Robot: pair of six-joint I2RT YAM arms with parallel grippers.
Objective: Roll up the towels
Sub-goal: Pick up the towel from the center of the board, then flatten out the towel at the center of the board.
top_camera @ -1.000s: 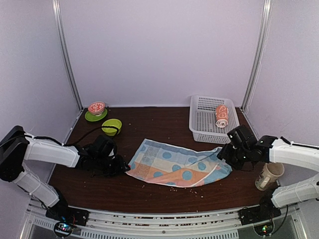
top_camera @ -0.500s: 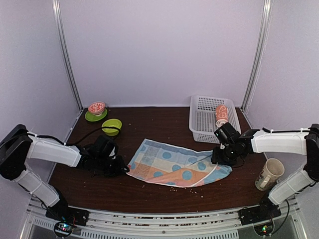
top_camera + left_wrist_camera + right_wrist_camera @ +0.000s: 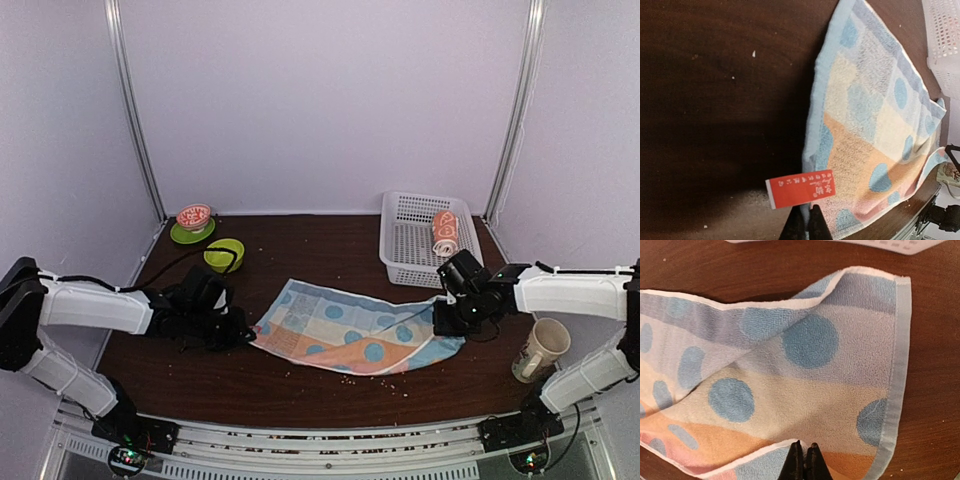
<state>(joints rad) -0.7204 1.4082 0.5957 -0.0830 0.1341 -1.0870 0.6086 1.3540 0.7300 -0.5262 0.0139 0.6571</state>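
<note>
**A:** What lay nearest the arms?

**B:** A light-blue towel [image 3: 345,335] lay spread out and rumpled on the dark wooden table [image 3: 320,250]. It was near the front edge, between the two arms. Blue polka dots were scattered over pale blocks of blue, cream, orange and pink. The hem was light blue, and a red label [image 3: 800,187] with white writing sat at the left edge.

**A:** And the grippers?

**B:** The left gripper [image 3: 806,225] was pinched tight on the towel's left corner, just beside the label. The right gripper [image 3: 803,460] was pinched tight on the white-trimmed hem at the towel's right end, where the cloth folded over itself. Both arms reached low over the table.

**A:** Anything off to the side?

**B:** A printed mug [image 3: 541,350] stood at the right, close to the right arm.

**A:** And farther back?

**B:** On the left sat a green bowl [image 3: 224,254]. Behind it, a small red-patterned bowl [image 3: 194,215] rested on a green saucer [image 3: 180,236]. At the far right stood a white slotted basket [image 3: 405,215]. The small orange towel [image 3: 444,233], printed in white, lay rolled up inside it by the right wall.
</note>
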